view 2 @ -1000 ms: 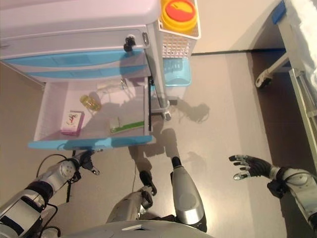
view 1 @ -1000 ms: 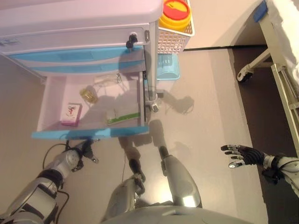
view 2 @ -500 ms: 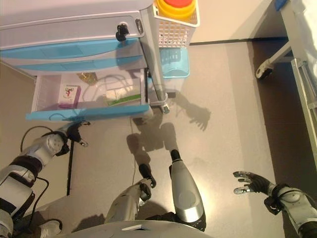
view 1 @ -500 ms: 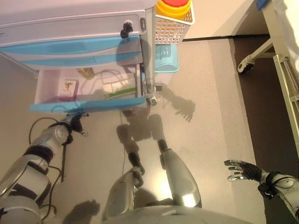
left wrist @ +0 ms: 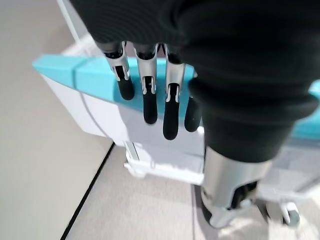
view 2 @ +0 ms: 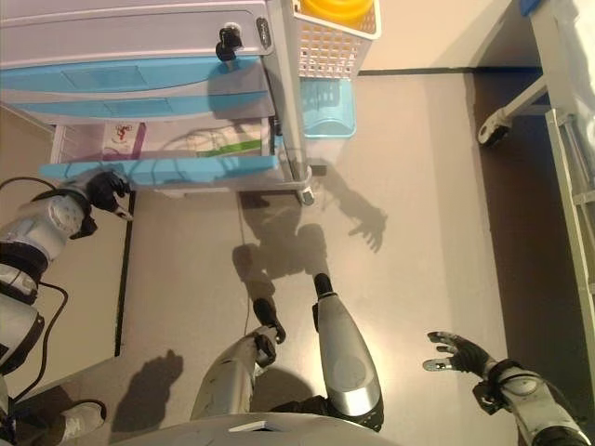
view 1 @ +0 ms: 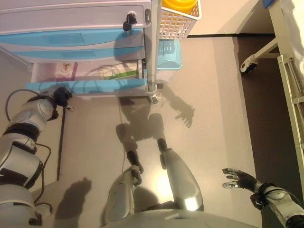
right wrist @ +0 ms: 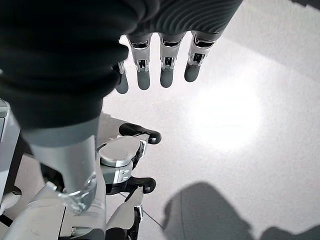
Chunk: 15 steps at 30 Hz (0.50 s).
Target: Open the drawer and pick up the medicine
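Note:
The cart's bottom drawer (view 1: 85, 86) stands pulled out, with a light blue front. Inside lie a pink medicine box (view 1: 66, 69) at the left and a green and white box (view 1: 121, 73) at the right. My left hand (view 1: 61, 94) is at the drawer front near its left end. In the left wrist view its fingers (left wrist: 150, 105) reach out straight over the blue front (left wrist: 95, 80) and hold nothing. My right hand (view 1: 237, 178) hangs open over the floor at the lower right, far from the cart, with spread fingers (right wrist: 162, 67).
Two closed blue drawers (view 1: 71, 40) sit above the open one. A white basket (view 1: 178, 21) with a yellow container hangs on the cart's right side, above a blue bin (view 1: 169, 54). A bed frame on wheels (view 1: 285, 71) stands at right. A black cable (view 1: 60, 142) runs along the floor.
The whole view has shifted, so the camera has moved. My left hand has come up from below the drawer front to its left end. My right hand sits lower and nearer my body.

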### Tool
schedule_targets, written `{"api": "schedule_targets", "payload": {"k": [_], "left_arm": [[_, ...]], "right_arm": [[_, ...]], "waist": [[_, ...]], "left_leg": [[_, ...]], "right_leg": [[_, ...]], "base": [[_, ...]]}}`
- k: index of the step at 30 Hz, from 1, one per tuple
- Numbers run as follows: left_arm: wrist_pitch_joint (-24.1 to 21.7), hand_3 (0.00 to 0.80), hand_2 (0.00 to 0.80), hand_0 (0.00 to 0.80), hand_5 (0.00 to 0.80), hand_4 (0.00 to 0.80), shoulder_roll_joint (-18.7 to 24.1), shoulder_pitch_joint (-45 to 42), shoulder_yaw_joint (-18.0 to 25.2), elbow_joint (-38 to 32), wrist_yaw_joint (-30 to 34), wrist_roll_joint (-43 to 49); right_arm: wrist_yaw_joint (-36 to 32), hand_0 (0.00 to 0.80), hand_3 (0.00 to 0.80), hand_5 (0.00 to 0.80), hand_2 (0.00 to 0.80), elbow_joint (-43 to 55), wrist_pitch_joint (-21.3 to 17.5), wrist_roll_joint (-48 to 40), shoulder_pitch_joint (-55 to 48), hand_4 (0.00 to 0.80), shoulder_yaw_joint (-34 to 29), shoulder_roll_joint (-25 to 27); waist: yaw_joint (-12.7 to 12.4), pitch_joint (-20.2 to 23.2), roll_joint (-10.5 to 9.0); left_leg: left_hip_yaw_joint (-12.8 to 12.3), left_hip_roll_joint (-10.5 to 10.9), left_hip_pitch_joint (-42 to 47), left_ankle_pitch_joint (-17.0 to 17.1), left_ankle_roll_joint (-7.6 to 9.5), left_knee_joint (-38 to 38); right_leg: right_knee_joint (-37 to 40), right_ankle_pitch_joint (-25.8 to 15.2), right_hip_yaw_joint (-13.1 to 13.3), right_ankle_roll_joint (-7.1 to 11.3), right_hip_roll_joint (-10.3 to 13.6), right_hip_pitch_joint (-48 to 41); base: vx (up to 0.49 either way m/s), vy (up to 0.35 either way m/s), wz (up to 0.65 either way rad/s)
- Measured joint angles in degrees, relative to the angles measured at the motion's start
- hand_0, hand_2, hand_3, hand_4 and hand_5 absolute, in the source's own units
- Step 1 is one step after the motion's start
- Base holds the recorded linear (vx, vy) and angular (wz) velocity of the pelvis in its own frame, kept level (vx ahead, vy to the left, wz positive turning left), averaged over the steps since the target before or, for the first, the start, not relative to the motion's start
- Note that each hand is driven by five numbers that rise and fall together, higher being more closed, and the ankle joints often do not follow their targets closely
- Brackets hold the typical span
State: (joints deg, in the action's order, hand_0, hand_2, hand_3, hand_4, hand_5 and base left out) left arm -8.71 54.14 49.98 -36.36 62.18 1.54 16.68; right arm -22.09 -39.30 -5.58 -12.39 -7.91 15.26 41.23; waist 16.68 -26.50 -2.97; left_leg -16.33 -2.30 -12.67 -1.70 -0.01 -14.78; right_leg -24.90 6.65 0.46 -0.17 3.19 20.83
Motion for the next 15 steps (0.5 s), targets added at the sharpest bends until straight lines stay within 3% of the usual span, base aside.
{"api": "schedule_targets", "payload": {"k": [15], "left_arm": [[-1.5, 0.000, 0.000, 0.000, 0.000, 0.000, 0.6, 5.1, -0.4, 1.7, -2.5, -2.1]], "right_arm": [[3.4, 0.000, 0.000, 0.000, 0.000, -2.2, -1.9, -1.1, 0.9, 0.000, 1.4, -3.9]], "waist": [[-1.4, 0.3, -0.50]], "left_leg": [[0.9, -1.2, -2.1, -1.3, 0.04, -2.9]], "right_leg": [[0.8, -0.8, -1.4, -0.65, -0.5, -0.3]], "base": [[0.008, -0.024, 0.03]]}}
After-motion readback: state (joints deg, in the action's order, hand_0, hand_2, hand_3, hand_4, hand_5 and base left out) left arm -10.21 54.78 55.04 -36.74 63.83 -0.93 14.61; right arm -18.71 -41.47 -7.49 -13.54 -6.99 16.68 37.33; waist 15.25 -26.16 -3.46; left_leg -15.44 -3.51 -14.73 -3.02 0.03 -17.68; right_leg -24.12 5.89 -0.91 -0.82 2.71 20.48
